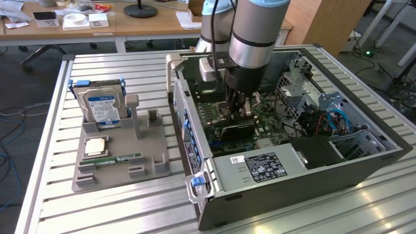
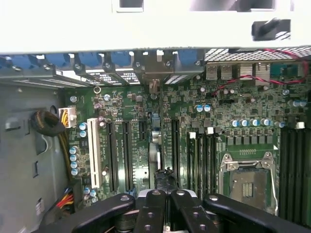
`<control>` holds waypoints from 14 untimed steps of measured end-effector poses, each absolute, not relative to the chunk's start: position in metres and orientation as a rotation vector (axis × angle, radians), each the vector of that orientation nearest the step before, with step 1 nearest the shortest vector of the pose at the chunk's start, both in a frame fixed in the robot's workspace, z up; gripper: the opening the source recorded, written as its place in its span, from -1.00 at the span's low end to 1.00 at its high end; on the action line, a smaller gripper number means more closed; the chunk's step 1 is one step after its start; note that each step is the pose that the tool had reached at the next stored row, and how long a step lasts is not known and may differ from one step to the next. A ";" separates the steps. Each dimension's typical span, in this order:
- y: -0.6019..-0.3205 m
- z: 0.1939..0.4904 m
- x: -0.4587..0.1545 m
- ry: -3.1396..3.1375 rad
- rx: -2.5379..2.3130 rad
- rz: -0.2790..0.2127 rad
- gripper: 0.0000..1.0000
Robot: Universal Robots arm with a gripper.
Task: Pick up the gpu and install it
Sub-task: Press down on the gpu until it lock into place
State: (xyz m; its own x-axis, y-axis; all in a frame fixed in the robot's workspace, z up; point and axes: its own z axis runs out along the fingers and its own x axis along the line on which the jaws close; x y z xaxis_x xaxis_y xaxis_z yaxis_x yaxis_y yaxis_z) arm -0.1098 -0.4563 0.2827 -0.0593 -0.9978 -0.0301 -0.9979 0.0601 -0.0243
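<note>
Green motherboard (image 2: 146, 126) with black slots plus one white slot (image 2: 91, 153). Black gripper (image 2: 165, 196). Silver-grey arm (image 1: 250, 29). Hard drive (image 1: 103, 108) has blue-white label. Grey holder tray (image 1: 104, 168). Dark grey case (image 1: 364, 161), blue latches (image 2: 73, 59). Silver ribbed table (image 1: 117, 214).

From the exterior view we look down at an angle, from some way off, on the table (image 1: 130, 209) and the open computer case (image 1: 312, 170); from the wrist view we look close onto its motherboard (image 2: 146, 145), which both views share
</note>
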 end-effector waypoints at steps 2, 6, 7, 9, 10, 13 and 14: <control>-0.456 0.289 -0.110 2.259 -2.128 0.004 -0.79; -0.456 0.306 -0.110 2.259 -2.128 0.004 -0.79; -0.456 0.311 -0.110 2.259 -2.128 0.004 -0.79; -0.456 0.320 -0.109 2.259 -2.128 0.003 -0.79; -0.456 0.324 -0.109 2.259 -2.128 0.003 -0.79; -0.456 0.336 -0.109 2.259 -2.128 0.003 -0.79; -0.456 0.339 -0.109 2.259 -2.128 0.003 -0.79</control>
